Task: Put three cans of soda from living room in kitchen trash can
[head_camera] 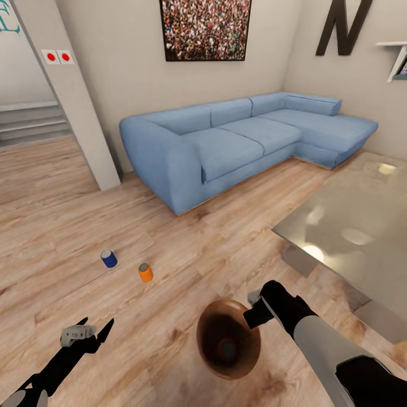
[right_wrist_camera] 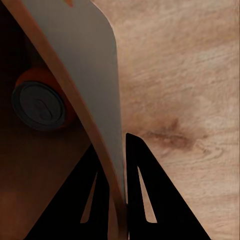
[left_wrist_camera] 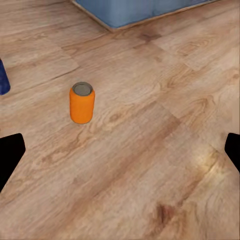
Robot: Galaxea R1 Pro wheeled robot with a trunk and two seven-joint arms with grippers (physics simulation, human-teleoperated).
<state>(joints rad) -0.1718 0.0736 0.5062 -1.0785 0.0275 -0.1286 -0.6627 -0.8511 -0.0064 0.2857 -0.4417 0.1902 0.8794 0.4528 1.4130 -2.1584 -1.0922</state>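
A: Cans first. Where?

B: Orange soda can (head_camera: 145, 272) upright on the wood floor (head_camera: 186, 249), blue soda can (head_camera: 108, 258) just beside it, apart, also upright. Both out in the open in front of the blue sofa (head_camera: 237, 135). Left wrist view has the orange one (left_wrist_camera: 82, 102) dead ahead between the finger tips, blue one (left_wrist_camera: 3, 77) at the frame edge.

A: Third can?

B: Looks like it's already in the trash can (head_camera: 228, 338). Right wrist view shows a can (right_wrist_camera: 41, 104) with an orange side and dark end lying at the bottom of the brown inside.

A: Who holds the bin?

B: Right gripper (head_camera: 255, 310). Jaws pinched closed over the rim wall (right_wrist_camera: 85, 75), one finger inside, one outside. Bin is off the floor and tipped so its mouth faces the head camera. My guess: carried along so cans get dropped in here, then the whole lot goes to the kitchen.

A: Left gripper?

B: Left gripper (head_camera: 96, 330) low over the floor, jaws spread wide, holding nothing. Short of the orange can, aimed at it, so I'd call this the approach for the next pick.

A: Surroundings?

B: Glass worktop of the coffee table (head_camera: 362, 226) to the right of the bin, near the right arm. Crowd photo (head_camera: 205, 28) and black letter N (head_camera: 342, 25) on the walls behind the sofa. Kitchen not in sight.

A: Risk?

B: Can is upright and light, so a nudge may tip it. Tilted bin could spill its can.
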